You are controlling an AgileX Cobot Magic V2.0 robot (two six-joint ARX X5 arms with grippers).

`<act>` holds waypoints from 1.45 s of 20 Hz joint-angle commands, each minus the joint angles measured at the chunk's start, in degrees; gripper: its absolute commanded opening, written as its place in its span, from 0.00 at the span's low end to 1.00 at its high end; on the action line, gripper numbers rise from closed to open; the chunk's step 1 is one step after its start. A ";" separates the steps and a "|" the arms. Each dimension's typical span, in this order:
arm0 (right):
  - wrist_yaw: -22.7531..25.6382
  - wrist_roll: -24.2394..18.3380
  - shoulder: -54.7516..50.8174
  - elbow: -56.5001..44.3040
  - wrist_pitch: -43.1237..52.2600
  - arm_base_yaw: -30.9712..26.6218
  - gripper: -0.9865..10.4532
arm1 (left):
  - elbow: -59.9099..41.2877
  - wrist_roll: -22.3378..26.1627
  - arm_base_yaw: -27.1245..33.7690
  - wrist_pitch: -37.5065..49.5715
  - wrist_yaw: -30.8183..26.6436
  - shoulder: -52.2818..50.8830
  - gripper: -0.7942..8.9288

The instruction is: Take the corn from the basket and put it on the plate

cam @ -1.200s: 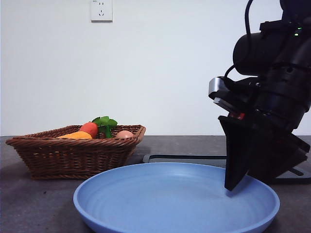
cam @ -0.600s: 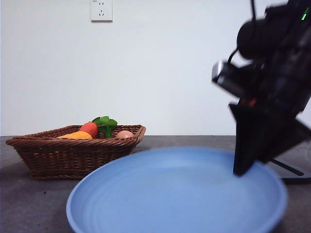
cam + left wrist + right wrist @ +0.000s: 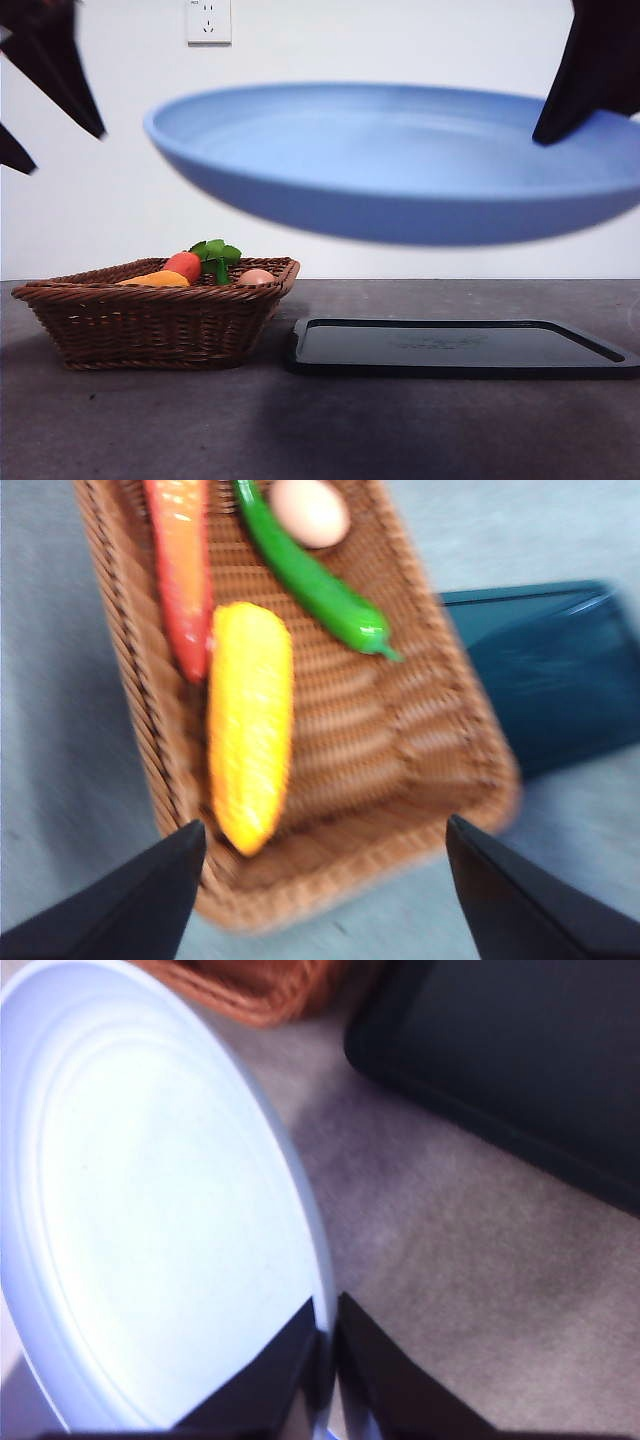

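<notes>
Plate [image 3: 400, 165] now lifted way up off the surface [image 3: 140, 420], smooth matte blue, right end effector [image 3: 328, 1345] pinching its rim, left end effector [image 3: 325, 880] hanging wide open, holding nothing, over the woven wicker basket [image 3: 440, 750], bumpy yellow corn [image 3: 248, 735] lying inside, front view barely showing it.

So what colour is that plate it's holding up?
Light blue; the plate shows best in the front view.

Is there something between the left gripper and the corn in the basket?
Nothing visible. The left gripper hangs open above the basket, and the corn lies uncovered, beside the carrot.
</notes>
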 commanded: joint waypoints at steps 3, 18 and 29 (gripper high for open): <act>-0.13 2.80 -2.34 0.72 0.24 0.00 0.09 | 9.90 2.60 -5.40 0.24 -10.49 13.70 0.48; 2.93 3.96 -6.84 0.72 -1.81 -0.02 0.09 | 21.68 6.49 -10.34 0.00 -22.82 40.35 0.47; 3.30 3.91 -6.78 0.72 -1.51 -0.02 0.09 | 21.79 4.76 -11.56 -1.79 -22.97 43.21 0.31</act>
